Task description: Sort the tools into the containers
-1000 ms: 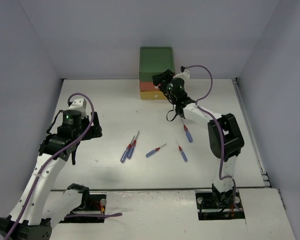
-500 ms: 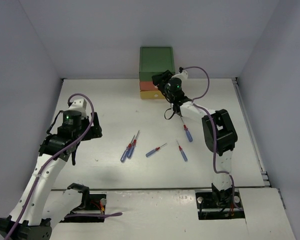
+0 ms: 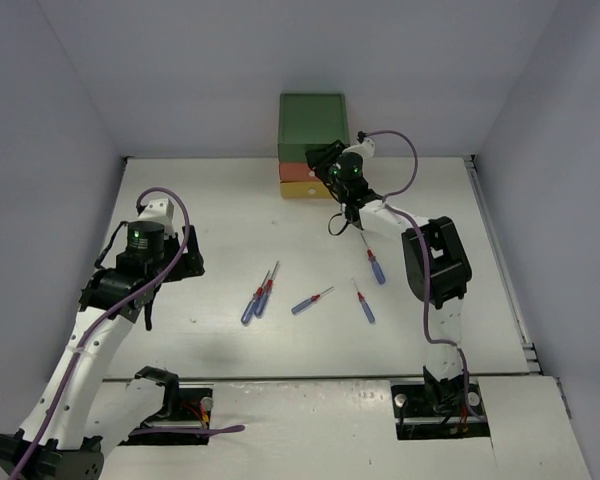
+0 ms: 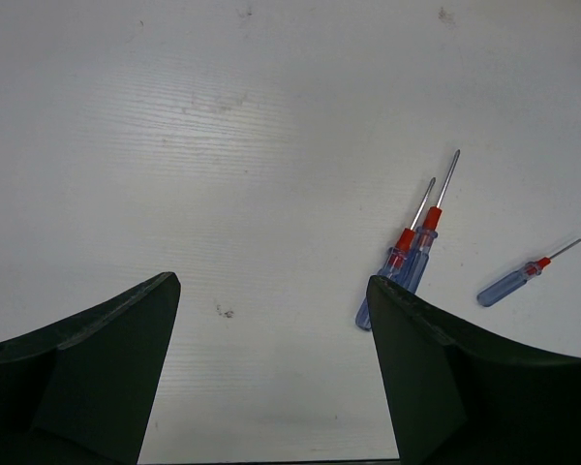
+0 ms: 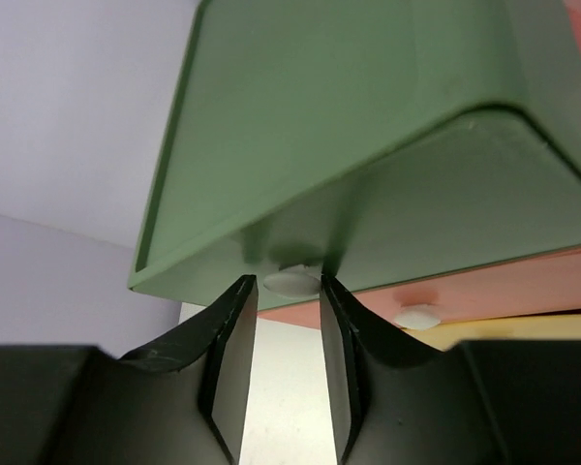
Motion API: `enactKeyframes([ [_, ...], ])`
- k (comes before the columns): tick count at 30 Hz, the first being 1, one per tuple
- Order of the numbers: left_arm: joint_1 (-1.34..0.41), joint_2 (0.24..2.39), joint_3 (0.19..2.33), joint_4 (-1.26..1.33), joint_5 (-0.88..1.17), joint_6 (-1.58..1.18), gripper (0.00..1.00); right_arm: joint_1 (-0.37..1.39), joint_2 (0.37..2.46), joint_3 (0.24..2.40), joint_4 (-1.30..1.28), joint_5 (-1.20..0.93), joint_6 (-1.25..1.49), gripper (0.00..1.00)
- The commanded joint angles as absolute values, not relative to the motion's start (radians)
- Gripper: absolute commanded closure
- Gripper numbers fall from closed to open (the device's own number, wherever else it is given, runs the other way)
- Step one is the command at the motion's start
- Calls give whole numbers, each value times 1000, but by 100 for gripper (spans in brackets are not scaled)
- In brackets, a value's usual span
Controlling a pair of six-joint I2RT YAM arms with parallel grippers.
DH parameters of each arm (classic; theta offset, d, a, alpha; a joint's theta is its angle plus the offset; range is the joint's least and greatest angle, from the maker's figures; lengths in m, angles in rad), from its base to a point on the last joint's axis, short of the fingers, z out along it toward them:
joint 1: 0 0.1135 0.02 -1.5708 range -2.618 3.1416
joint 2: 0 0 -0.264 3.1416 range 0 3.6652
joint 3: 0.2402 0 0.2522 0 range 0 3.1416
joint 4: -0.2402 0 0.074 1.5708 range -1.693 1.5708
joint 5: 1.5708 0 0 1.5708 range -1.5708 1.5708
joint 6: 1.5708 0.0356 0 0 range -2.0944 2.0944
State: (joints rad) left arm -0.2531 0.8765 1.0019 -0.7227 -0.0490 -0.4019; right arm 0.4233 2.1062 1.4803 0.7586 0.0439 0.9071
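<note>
Matt green plastic drawer (image 5: 368, 126), smooth white knob (image 5: 290, 282)

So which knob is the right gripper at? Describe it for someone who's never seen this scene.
At the far edge of the table stands a cabinet of three stacked drawers. The knob is the white round one on the top, green drawer, between the fingers of the right gripper. The neighbouring knob sits lower, on the orange-red drawer.
</note>
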Motion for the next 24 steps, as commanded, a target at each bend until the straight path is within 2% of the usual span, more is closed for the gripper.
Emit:
enactKeyframes([
  [1,-253,884,1021,-700,-68,-393,25,411,2108,1549,876,54,927,74],
  [7,-253,888,1019,-701,-72,-388,25,412,2107,1540,890,60,918,94],
  [11,-253,891,1020,-699,-74,-388,25,410,2088,1523,896,60,898,100],
  [13,-253,891,1020,-699,-73,-388,25,408,2083,1515,898,58,894,94],
  [16,-253,891,1020,-698,-71,-387,25,405,2069,1499,904,65,893,67],
  [18,-253,890,1020,-699,-70,-387,25,402,2063,1494,905,70,893,58],
  [19,-253,889,1020,-698,-70,-387,25,400,2061,1492,905,72,893,55],
  [24,-253,886,1017,-701,-69,-387,25,399,2060,1492,905,75,899,54],
])
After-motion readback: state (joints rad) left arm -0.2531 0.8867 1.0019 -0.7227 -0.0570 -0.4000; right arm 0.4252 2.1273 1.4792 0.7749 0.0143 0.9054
